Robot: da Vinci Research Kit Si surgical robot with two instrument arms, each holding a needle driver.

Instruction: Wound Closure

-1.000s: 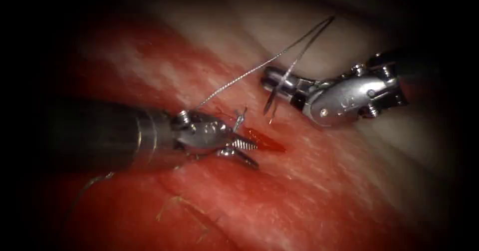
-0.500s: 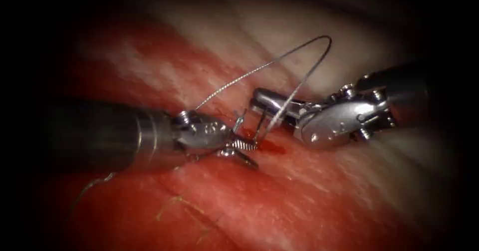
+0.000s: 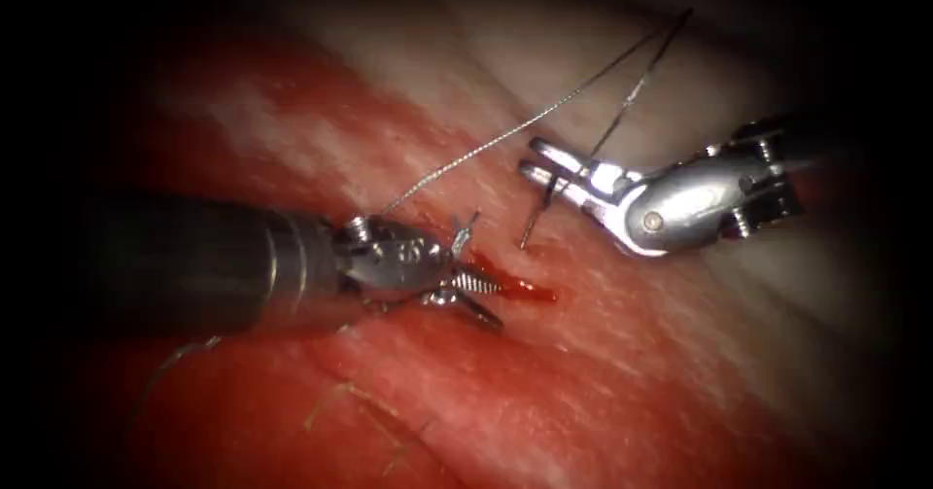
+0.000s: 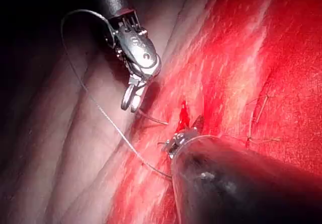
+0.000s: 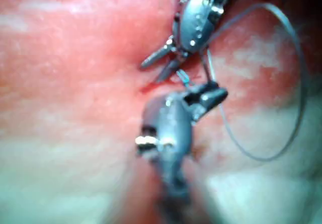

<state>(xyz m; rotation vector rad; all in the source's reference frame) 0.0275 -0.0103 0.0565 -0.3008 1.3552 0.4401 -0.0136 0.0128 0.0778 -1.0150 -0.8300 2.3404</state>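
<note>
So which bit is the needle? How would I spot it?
Find the red tissue and the small dark cut in the middle. Right of the cut, the right tool grips the needle, which hangs down clear of the tissue. It is short, stiff and dark, unlike the long, thin, looping thread.

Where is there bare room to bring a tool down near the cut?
Free: the red tissue below and right of the cut. Crowded: around the cut, where the left pincer, open and empty, sits at its left end; the right pincer holds the needle near its thread end, tip just above tissue right of the cut; thread loops overhead.
</note>
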